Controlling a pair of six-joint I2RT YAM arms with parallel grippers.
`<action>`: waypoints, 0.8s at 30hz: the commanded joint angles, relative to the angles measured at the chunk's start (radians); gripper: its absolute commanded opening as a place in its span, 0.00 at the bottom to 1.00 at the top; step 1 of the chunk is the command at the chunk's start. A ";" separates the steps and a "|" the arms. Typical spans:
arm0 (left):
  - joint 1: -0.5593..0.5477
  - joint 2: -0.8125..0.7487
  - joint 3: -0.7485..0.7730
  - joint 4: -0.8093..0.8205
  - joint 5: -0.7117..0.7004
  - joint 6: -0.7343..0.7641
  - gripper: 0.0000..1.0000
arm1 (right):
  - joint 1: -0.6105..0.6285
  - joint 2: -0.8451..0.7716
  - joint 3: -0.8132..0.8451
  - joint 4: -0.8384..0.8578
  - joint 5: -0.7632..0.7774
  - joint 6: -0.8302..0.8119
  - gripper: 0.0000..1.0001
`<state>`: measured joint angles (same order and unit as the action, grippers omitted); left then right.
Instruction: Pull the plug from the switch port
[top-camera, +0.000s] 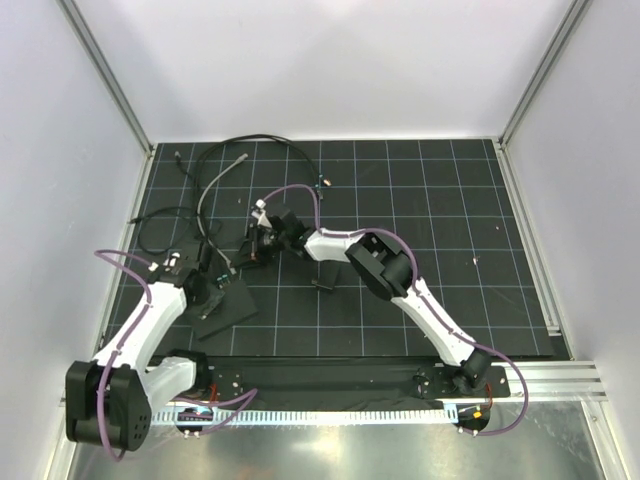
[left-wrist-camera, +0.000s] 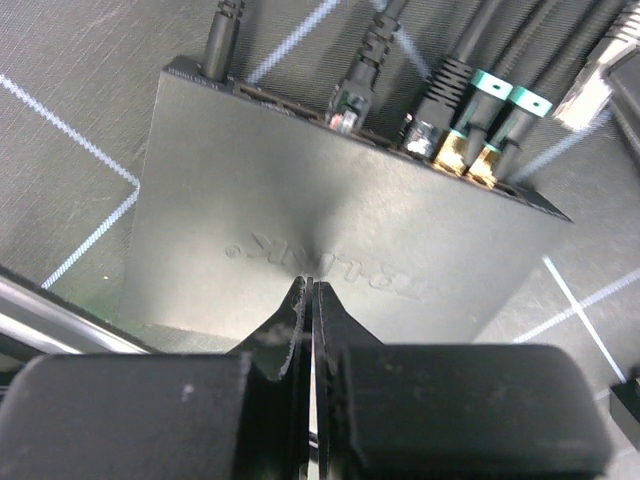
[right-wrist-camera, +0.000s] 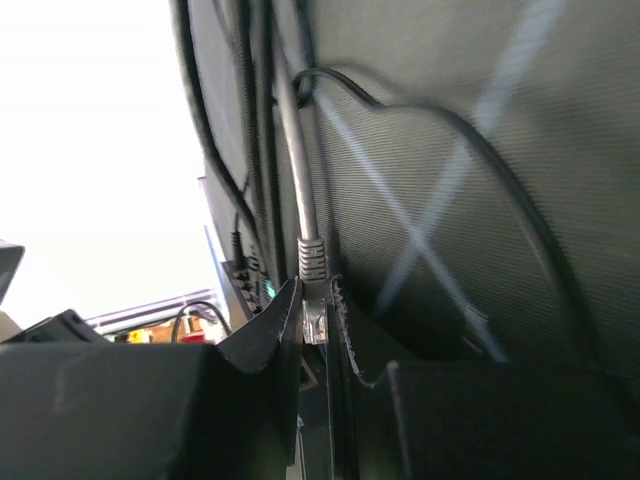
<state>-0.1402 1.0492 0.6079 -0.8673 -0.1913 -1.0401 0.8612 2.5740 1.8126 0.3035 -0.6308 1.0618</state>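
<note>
Right wrist: right hand (right-wrist-camera: 315, 288) tight around the grey plug (right-wrist-camera: 312, 256); left hand (left-wrist-camera: 308, 290) closed atop switch (left-wrist-camera: 330, 215).

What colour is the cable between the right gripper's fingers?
Grey cable, clearest in the right wrist view.

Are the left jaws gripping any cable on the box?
No, the left gripper has its jaws shut on nothing over the flat matte-black rectangular box, clear of the black cables along its far edge.

Gridded black mat (top-camera: 430, 200) carries a flat black box (top-camera: 236, 302) and cables (top-camera: 250, 138).
</note>
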 joint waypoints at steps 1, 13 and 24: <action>-0.002 -0.055 0.036 0.020 0.016 0.052 0.04 | -0.057 -0.102 0.048 -0.241 0.026 -0.138 0.01; -0.001 -0.279 0.066 0.149 0.098 0.137 0.33 | -0.056 -0.552 -0.185 -0.636 0.085 -0.474 0.01; -0.002 -0.275 0.170 0.077 0.007 0.166 0.38 | -0.054 -0.914 -0.110 -0.928 0.422 -0.623 0.01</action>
<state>-0.1402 0.7776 0.7254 -0.7784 -0.1345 -0.9054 0.8036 1.7786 1.6108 -0.5110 -0.3546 0.5308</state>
